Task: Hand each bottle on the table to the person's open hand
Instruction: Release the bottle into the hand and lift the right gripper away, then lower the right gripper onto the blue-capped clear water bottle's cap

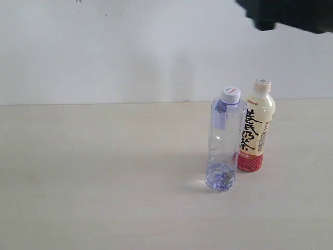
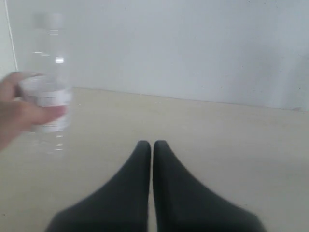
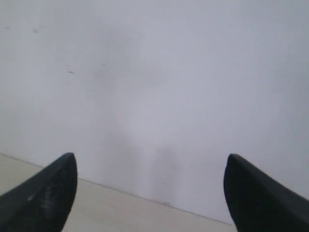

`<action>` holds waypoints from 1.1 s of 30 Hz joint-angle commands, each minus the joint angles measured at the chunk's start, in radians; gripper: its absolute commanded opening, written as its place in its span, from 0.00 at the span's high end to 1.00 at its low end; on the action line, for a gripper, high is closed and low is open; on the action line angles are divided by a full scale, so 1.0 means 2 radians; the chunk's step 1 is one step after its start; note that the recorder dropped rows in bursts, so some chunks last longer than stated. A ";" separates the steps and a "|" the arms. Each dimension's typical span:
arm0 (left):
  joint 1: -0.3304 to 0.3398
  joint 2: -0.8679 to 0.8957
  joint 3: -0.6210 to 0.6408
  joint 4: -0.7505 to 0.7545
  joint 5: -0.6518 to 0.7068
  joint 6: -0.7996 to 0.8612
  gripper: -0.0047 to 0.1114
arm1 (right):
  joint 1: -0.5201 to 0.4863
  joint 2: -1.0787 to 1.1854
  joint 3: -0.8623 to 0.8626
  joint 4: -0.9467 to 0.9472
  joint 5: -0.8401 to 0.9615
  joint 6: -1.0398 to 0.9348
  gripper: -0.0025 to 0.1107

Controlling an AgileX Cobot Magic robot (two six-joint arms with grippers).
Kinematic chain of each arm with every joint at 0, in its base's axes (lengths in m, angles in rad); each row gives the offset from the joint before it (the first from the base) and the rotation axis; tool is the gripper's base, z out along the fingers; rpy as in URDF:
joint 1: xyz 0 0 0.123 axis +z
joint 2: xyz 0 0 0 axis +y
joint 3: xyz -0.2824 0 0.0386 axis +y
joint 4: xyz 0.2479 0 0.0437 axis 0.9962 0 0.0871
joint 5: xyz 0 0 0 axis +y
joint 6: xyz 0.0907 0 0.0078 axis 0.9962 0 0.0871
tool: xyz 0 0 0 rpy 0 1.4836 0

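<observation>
The blue-tinted clear bottle (image 1: 225, 140) stands upright on the beige table (image 1: 93, 172), right of the middle. Just behind it, to its right, stands the cream bottle (image 1: 257, 127) with black characters and a red base. In the left wrist view the person's hand (image 2: 19, 113) holds the clear white-labelled bottle (image 2: 47, 92), off to the side of my left gripper (image 2: 152, 143), which is shut and empty. My right gripper (image 3: 149, 166) is open with only the wall and table edge between its fingers. A black part of the right arm (image 1: 291, 13) shows at the exterior view's top right.
A plain grey-white wall (image 1: 130, 52) rises behind the table's far edge. The table's left half shows only bare surface in the exterior view.
</observation>
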 commanded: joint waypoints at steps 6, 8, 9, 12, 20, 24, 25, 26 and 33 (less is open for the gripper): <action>0.001 -0.001 -0.002 0.000 -0.001 -0.002 0.92 | -0.018 -0.018 0.101 -0.014 -0.002 -0.014 0.30; 0.001 -0.001 -0.002 0.000 -0.001 -0.002 0.92 | 0.000 -0.017 0.121 -0.014 -0.034 0.001 0.30; 0.001 -0.001 -0.002 0.000 -0.001 -0.002 0.92 | 0.011 -0.017 0.130 -0.018 -0.051 0.012 0.30; 0.001 -0.001 -0.002 0.000 -0.001 -0.002 0.92 | 0.038 -0.009 0.145 -0.066 -0.085 0.069 0.30; 0.001 -0.001 -0.002 0.000 -0.001 -0.002 0.92 | 0.044 0.097 0.146 -0.122 -0.180 0.113 0.30; 0.001 -0.001 -0.002 0.000 -0.001 -0.002 0.92 | 0.044 0.142 0.146 -0.137 -0.245 0.138 0.30; 0.001 -0.001 -0.002 0.000 -0.001 -0.002 0.92 | 0.044 0.151 0.146 -0.142 -0.255 0.143 0.30; 0.001 -0.001 -0.002 0.000 -0.001 -0.002 0.92 | 0.044 0.160 0.146 -0.146 -0.264 0.148 0.30; 0.001 -0.001 -0.002 0.000 -0.001 -0.002 0.92 | 0.044 0.192 0.145 -0.143 -0.297 0.150 0.30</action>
